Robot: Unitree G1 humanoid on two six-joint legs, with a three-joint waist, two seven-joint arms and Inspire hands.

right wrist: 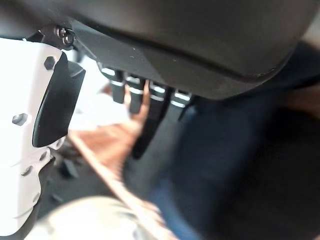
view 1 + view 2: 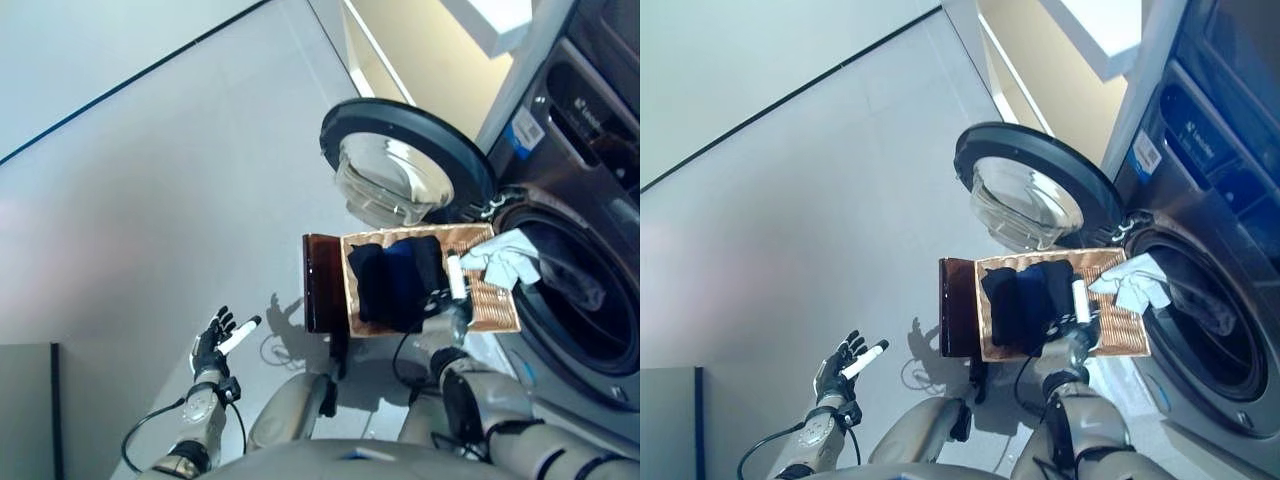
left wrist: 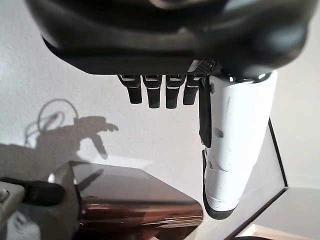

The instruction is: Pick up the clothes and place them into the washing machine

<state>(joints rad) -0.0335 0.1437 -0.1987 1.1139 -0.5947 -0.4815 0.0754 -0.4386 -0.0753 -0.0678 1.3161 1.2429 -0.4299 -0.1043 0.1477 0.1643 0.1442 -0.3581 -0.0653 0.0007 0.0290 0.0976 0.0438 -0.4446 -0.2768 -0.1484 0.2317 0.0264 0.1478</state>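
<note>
The right hand (image 2: 447,300) reaches open-fingered over the dark clothes (image 2: 398,278), apparently touching them; the left hand (image 2: 213,342) hangs open, empty.

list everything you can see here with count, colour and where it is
washing machine: one, dark grey, on the robot's right
door: one, round, dark rim, swung open
basket: one, woven brown, before the drum opening
dark clothes: a pile, black and navy, in the basket
white cloth: one, on the basket's edge nearest the drum
dark garment: one, inside the drum
brown stand: one, left of the basket
left robot hand: open, over the floor
right robot hand: open, on the dark clothes
</note>
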